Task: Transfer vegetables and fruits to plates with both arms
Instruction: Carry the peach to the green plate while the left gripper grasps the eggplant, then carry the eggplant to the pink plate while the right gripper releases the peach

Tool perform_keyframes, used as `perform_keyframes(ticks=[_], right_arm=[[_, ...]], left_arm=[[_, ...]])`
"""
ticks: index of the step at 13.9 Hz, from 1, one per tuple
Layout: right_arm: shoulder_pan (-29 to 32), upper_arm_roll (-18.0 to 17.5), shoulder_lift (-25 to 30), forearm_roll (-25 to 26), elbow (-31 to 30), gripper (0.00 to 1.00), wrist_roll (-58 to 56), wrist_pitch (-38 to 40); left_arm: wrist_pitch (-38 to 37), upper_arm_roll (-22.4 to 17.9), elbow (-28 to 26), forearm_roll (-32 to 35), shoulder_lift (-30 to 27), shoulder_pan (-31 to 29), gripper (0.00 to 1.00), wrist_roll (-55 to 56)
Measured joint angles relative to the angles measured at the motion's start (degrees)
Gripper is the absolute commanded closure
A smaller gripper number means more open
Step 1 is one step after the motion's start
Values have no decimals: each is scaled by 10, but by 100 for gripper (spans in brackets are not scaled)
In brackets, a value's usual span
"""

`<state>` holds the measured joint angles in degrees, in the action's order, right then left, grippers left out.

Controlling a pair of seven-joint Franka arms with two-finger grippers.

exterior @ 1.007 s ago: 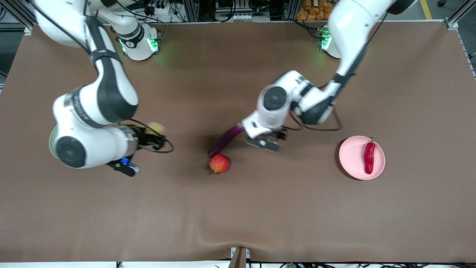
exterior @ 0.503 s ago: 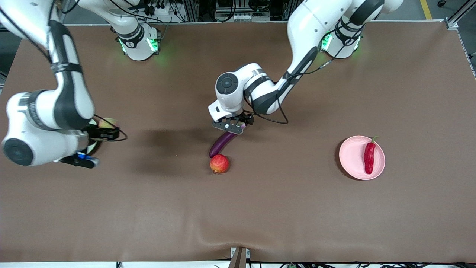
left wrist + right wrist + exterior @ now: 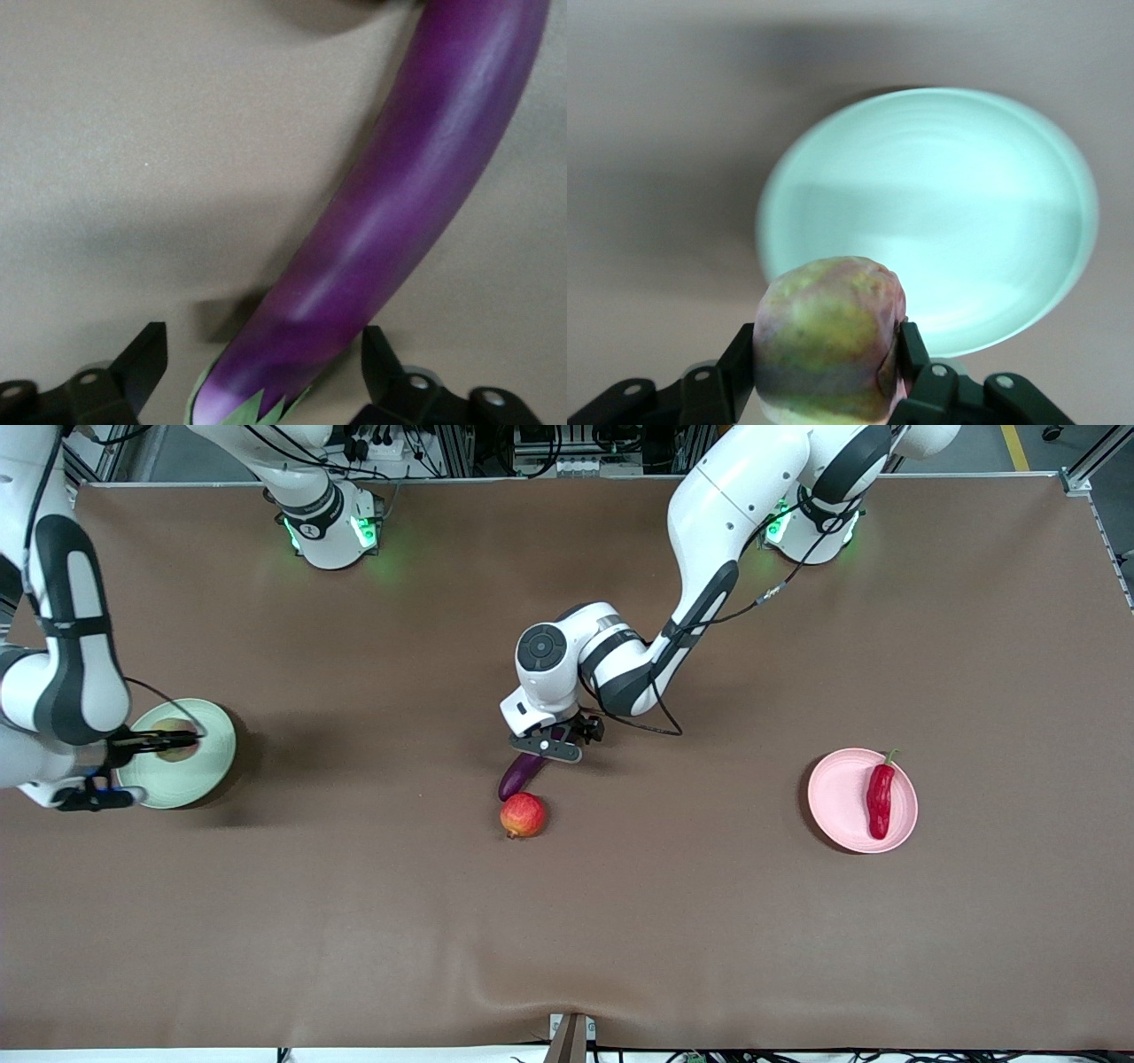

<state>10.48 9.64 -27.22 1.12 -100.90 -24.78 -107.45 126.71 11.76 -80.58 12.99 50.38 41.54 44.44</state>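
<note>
Brown table; no legible writing. Left claw apart astride eggplant; right claw seemingly clamping peach over green plate.

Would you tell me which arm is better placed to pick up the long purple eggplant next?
Left. The left gripper is open, its fingers either side of the long purple eggplant's stem end. The right gripper holds the yellow-pink peach over the pale green plate.
</note>
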Motion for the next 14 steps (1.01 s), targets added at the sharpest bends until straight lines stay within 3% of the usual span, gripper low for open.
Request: perform_keyframes(ticks=[5,6,7,8,11,14], right_arm=[[19,24,-60,3,-3,100,-82,-101],[27,24,-69,3,-2,95,-104,-113],[36,24,-75,3,0,9,-117,-115],[42,24,-77,3,2,0,-122,-114],[43,22,-76,-1,18,0,-135,-81],[37,19,-74,-38,84,0,-133,56]], left_arm=[[0,-1,11,-1,0,10,100,58],[0,2,15,-1,-2,10,100,67],[-3,8,17,-2,-8,11,100,78],[-12,19,20,-2,-15,12,100,91],[-50,50,26,-20,-53,19,100,124],[-85,40,31,-83,-119,8,100,134]])
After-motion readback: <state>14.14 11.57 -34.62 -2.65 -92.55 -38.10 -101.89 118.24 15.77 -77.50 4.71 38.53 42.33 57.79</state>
